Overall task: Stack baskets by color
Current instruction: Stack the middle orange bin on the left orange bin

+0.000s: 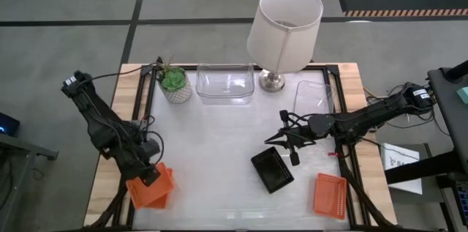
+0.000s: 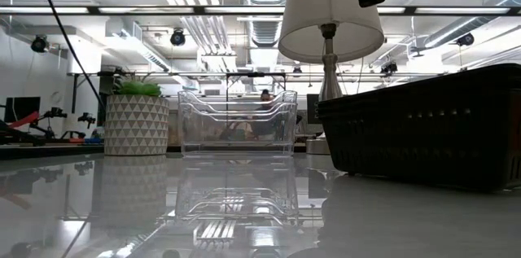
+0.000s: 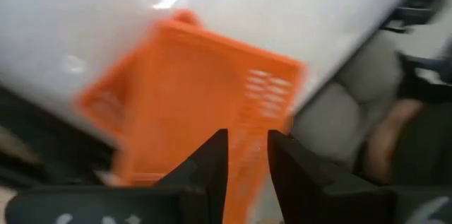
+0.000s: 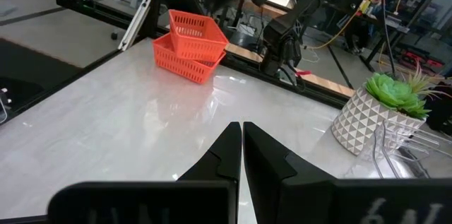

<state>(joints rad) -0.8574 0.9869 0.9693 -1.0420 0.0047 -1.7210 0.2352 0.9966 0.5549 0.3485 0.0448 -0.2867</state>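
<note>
Two orange baskets [image 1: 150, 186] sit nested at the table's near left corner, the upper one [image 4: 194, 26] askew in the lower [image 4: 185, 60]. My left gripper [image 3: 247, 139] hangs open just above them, slanting down, fingers clear of the rim. A third orange basket [image 1: 330, 194] lies near the front right. A black basket [image 1: 272, 170] rests on its base in the middle front. Clear baskets [image 1: 225, 84] stand at the far edge, another [image 1: 314, 96] lies right of the lamp. My right gripper [image 4: 238, 126] is shut and level above the table, right of centre.
A white lamp [image 1: 284, 20] and a potted green plant [image 1: 174, 83] stand along the far edge. In the low view the black basket [image 2: 423, 128] fills the right side. Open tabletop [image 1: 212, 144] lies between the arms.
</note>
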